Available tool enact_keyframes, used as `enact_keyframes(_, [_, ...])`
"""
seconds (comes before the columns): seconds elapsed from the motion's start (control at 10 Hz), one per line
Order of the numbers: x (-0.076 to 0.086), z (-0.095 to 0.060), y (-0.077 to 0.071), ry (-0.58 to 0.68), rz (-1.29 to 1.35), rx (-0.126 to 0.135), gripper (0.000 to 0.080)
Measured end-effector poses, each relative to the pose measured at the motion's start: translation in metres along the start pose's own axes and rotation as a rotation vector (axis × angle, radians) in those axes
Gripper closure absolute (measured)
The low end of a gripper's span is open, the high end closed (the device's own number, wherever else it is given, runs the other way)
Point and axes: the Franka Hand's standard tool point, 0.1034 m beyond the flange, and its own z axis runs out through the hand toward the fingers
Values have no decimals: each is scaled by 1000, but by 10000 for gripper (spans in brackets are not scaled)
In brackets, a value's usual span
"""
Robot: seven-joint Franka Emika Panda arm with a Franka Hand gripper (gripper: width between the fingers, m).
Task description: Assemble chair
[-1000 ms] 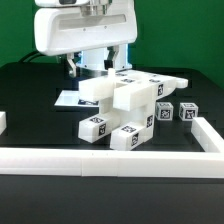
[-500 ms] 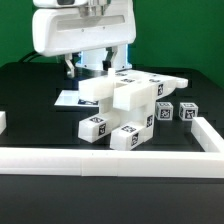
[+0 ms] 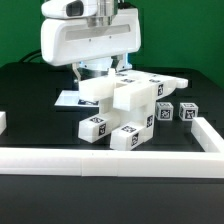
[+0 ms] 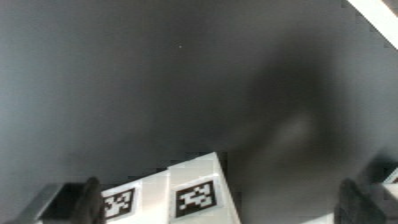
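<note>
Part-built chair (image 3: pixel 125 103): white blocky cluster w/ b&w square tags, sits approx mid-table (image 3: pixel 30 115), lying tilted, one flat piece sticking out toward ext. view's right. Tagged block ends face the camera low at the front.

Loose tagged block (image 3: pixel 161 111) just beside it on ext. view's right; second block (image 3: pixel 187 113) next to that, apart from the chair.

Gripper (image 3: pixel 98 72) hangs over the chair's rear part, on ext. view's left side of it. Jaws wide, holding nothing. Wrist view: fingers (image 4: pixel 68 205) far apart over dark table, two tagged white faces (image 4: pixel 169 195) between them, nearer one finger; contact can't be told.

Marker board (image 3: pixel 68 98) lies flat behind the chair, partly hidden by the chair's top block. White border rail (image 3: pixel 110 160) runs along the table front and up ext. view's right side. Green backdrop (image 3: pixel 20 25) behind.
</note>
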Motion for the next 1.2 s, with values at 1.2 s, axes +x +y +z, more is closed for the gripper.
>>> enact_keyframes(1.2, [67, 7, 0, 0, 77, 22, 147])
